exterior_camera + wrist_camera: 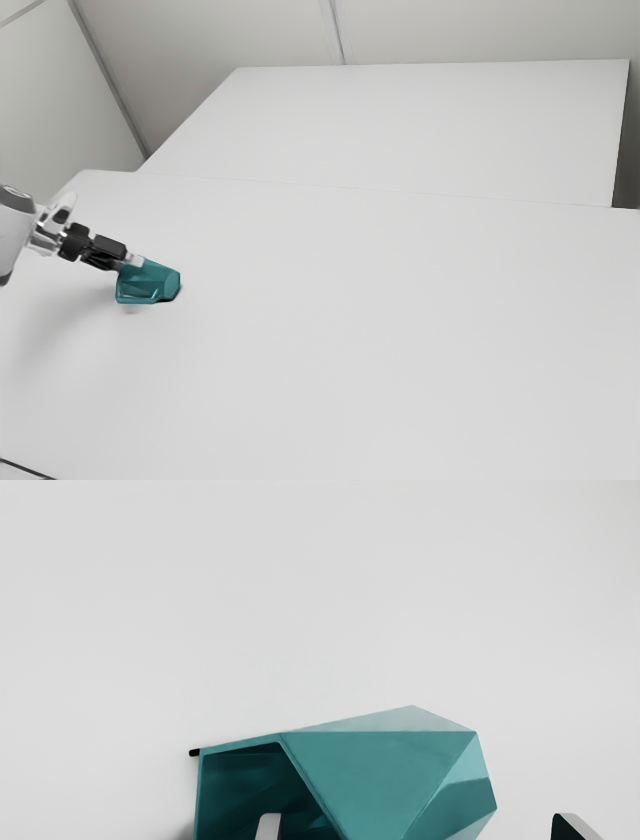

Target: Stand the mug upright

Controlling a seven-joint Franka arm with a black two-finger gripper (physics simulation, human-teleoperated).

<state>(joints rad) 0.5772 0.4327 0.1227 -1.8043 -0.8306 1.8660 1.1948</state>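
Observation:
The teal faceted mug (pixel 150 282) lies on its side on the white table, close to the exterior view's left. My gripper (pixel 134 261) is at the mug, its tips overlapping the mug's upper edge there. In the wrist view the mug (pixel 375 775) shows its dark open mouth and angular outer wall. The gripper (pixel 421 826) stands open there, with one finger in front of the mouth and the other out past the opposite end. The lower part of the mug is cut off in that view, and whether a finger touches it is unclear.
The white table (pixel 380 330) extends widely toward the exterior view's right. Behind it is another white surface (pixel 430 120), with pale walls around. A small black piece (pixel 194 752) sticks out beside the mug's rim. A dark line crosses the exterior view's lower left corner.

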